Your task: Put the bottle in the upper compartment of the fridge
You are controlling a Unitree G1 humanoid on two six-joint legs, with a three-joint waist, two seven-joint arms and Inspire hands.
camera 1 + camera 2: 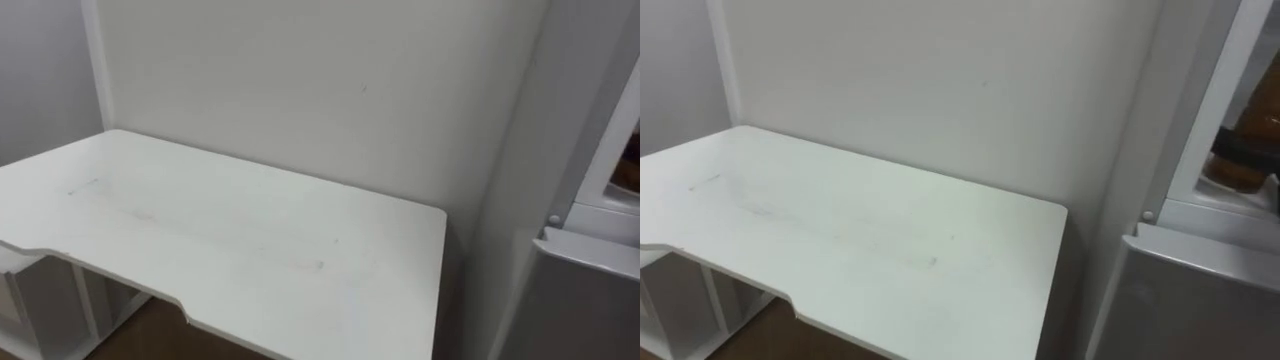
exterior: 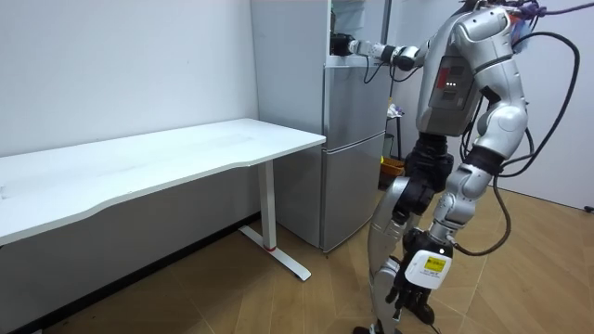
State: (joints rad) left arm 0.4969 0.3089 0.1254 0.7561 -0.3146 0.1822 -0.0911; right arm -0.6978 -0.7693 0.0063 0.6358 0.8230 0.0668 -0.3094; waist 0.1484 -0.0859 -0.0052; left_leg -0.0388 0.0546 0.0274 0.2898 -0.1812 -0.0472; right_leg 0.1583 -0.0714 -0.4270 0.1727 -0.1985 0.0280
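**Right hand (image 2: 342,44) at the upper fridge compartment (image 2: 358,28)**

The right arm is shown stretched roughly level from the shoulder. The right hand is thereby placed at the front edge of the upper fridge compartment, at the top of the grey fridge (image 2: 353,148). Whether this hand is wide, narrow or closed on something cannot be told, since it is seen as a small dark form against the compartment. The left hand (image 2: 408,289) is seen hanging low beside the robot's leg, near the wooden floor (image 2: 278,301); it is wide open. The robot is shown standing upright just before the fridge, at the room view's right. The white desk (image 1: 220,240) is seen on the fridge's other side, at the room view's left.

In the eye views the desk is seen from above at the left. Its far edge is set against a pale wall (image 1: 300,80), and its right end lies near the fridge's side. At the far right the compartment's opening is seen above the lower door (image 1: 1200,300). Within that opening an amber-brown shape (image 1: 1237,172) is seen, crossed by a dark band (image 1: 1245,145). The amber-brown shape is the bottle, but whether it is held or set down cannot be told.
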